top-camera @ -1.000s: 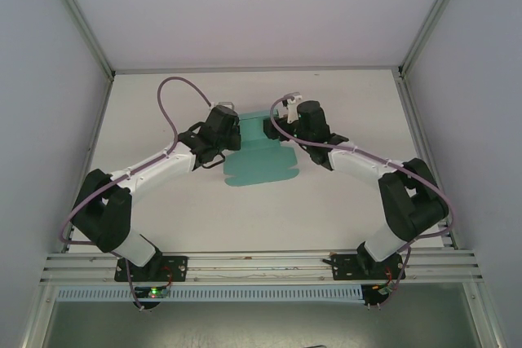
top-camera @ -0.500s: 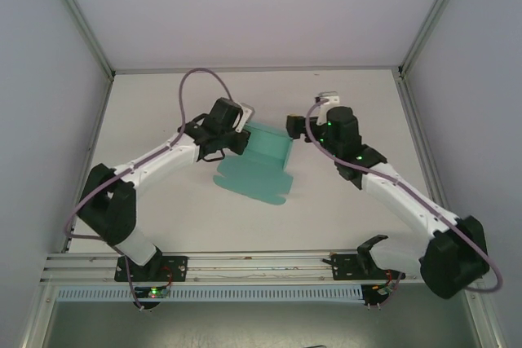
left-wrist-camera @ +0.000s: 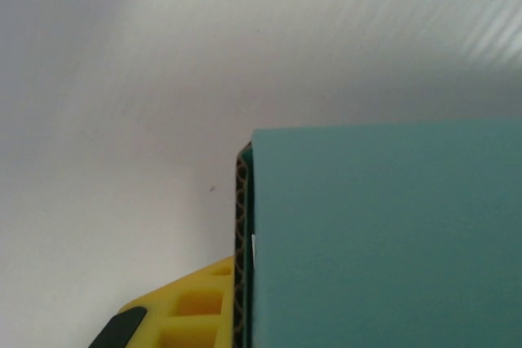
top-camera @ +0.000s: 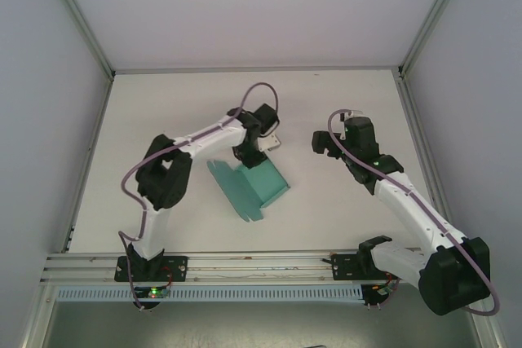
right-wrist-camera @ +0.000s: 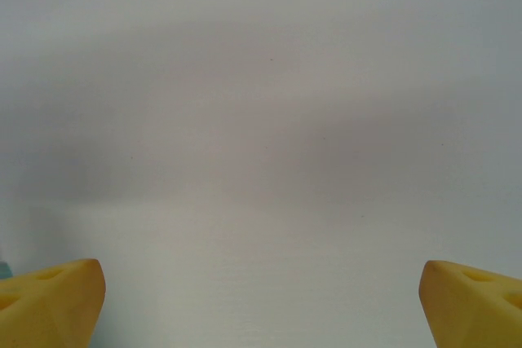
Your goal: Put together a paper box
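Left gripper (top-camera: 251,152) clenched on one edge of the teal-green thin card paper box (top-camera: 249,187), mid-worktop (top-camera: 326,218). The side walls are folded up, the lid panel open. Right gripper (right-wrist-camera: 261,291) spread wide, empty, well apart. Judged partway: most walls folded, lid and its tabs not yet.

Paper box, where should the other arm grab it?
Probably the box by its right edge, coming from the right. That thin edge looks lifted off the table and faces the open right gripper; the left gripper pinches the far end.
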Motion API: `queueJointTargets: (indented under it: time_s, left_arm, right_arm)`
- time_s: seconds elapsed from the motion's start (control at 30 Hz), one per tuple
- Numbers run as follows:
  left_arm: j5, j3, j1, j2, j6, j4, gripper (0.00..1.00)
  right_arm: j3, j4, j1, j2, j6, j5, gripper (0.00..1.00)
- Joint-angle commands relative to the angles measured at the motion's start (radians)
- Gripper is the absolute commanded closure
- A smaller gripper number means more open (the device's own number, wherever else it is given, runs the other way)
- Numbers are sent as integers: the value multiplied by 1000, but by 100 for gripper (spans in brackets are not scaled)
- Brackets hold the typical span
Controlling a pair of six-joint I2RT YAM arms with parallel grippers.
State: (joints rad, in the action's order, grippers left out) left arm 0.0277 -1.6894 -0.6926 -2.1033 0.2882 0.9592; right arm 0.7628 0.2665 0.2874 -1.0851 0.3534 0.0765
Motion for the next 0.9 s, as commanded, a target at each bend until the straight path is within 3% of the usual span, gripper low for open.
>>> queueJointTargets:
  time_s: [0.0, 0.17, 0.3, 0.43, 0.6, 0.87]
  left_arm:
    - [282, -89, -39, -92, -25, 119, 100]
    - [469, -118, -70, -189, -18, 41, 100]
    - [548, -1, -112, -207, 166, -132, 100]
    - [498, 9, -127, -217, 239, -182, 100]
    - [359, -47, -122, -145, 255, -128, 64]
    - [261, -29, -117, 8, 291, -75, 40]
  right_arm:
    - [-19, -8, -17, -11, 5, -61, 2]
    - [-35, -26, -40, -9, -3, -76, 2]
    - [-46, -33, -62, -6, -3, -85, 2]
    - [-53, -44, -76, -10, -3, -113, 2]
    - [-53, -41, -85, -16, -20, -139, 2]
    - [-57, -25, -93, 25, -54, -177, 2]
